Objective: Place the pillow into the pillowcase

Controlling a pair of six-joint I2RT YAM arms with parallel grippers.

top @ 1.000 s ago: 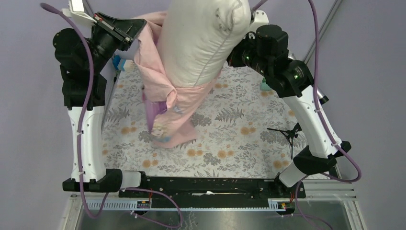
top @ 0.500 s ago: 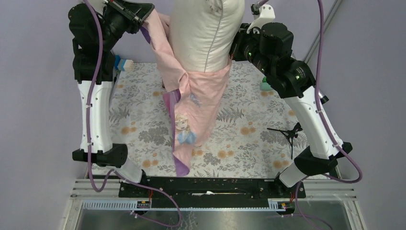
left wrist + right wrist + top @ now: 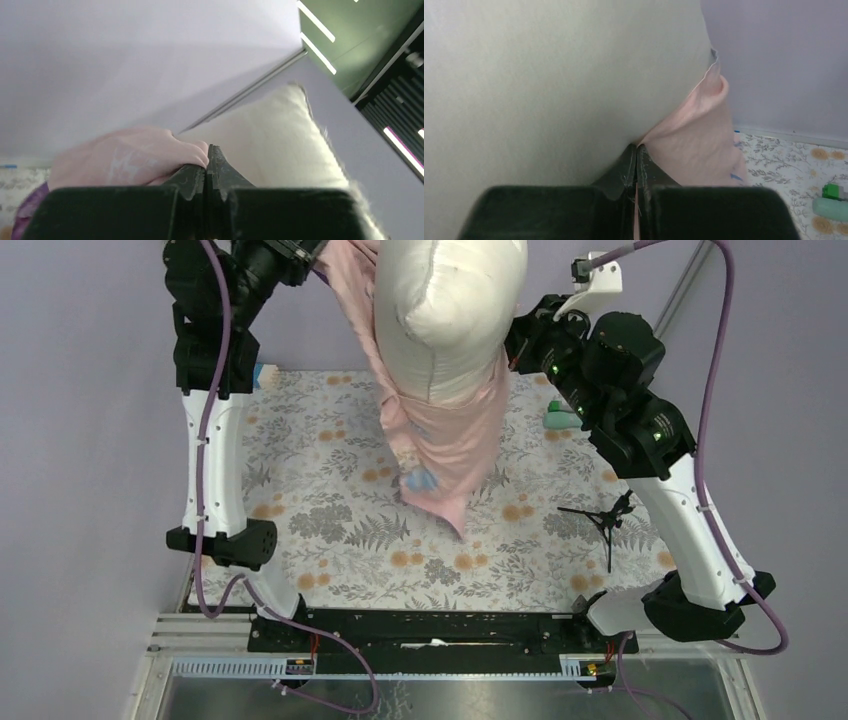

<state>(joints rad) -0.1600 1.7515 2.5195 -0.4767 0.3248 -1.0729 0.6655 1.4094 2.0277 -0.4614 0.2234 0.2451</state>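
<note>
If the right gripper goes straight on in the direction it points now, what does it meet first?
Probably the pillow: the right gripper, shut on the pillowcase edge, points straight at its cream side, though depth is unclear.

The top camera sits high behind the near edge of the desk (image 3: 330,540) and looks down on the whole of it from well apart. The left wrist camera looks along the left end effector (image 3: 207,159), tilted up to the wall (image 3: 100,50), very near the pillowcase (image 3: 130,152). The right wrist camera looks along the right end effector (image 3: 636,152), close against the pillow (image 3: 549,85). All three views share pillow and pillowcase
</note>
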